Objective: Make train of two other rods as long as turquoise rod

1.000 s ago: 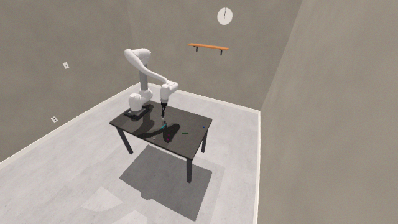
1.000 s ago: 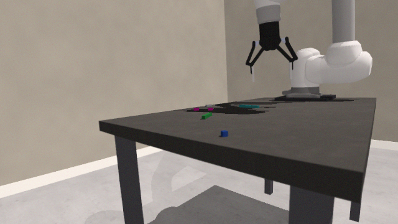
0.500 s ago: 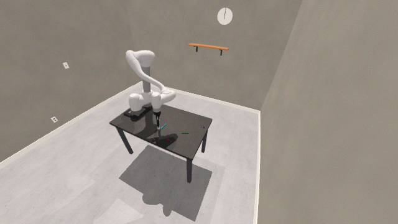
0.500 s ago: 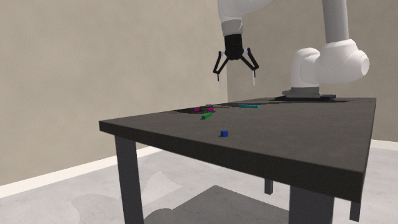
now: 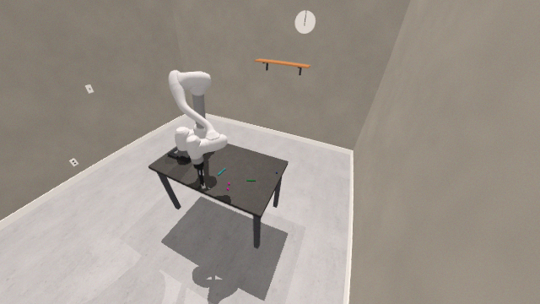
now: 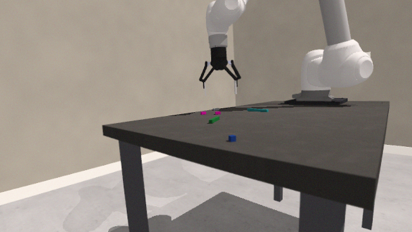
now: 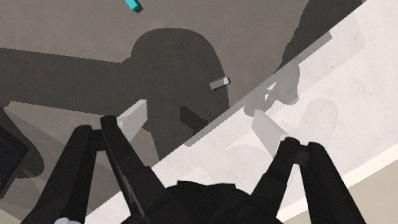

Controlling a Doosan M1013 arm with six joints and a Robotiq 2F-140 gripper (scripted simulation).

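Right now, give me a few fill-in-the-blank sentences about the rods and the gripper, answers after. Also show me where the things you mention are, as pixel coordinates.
1. The rod closest to the blue rod (image 5: 277, 172) (image 6: 232, 138) is coloured ____.
2. The table holds two rods of the colour ____.
3. The gripper (image 5: 202, 185) (image 6: 220, 90) (image 7: 200, 114) has its fingers spread and holds ____.
4. The longest rod on the table is coloured ____.

Missing words: green; magenta; nothing; turquoise.

turquoise rod (image 5: 221, 171) (image 6: 257, 110) (image 7: 132, 5): longest, flat on table. green rod (image 5: 251, 181) (image 6: 214, 120): flat, well apart from it. two short magenta rods, one (image 5: 228, 189) (image 6: 203, 113) nearer table edge, other (image 5: 229, 183) (image 6: 217, 113) near it, not touching. small blue cube-like rod (image 5: 277, 172) (image 6: 232, 138): alone. short grey rod (image 5: 209, 187) (image 6: 216, 109) (image 7: 219, 83): flat, near edge.
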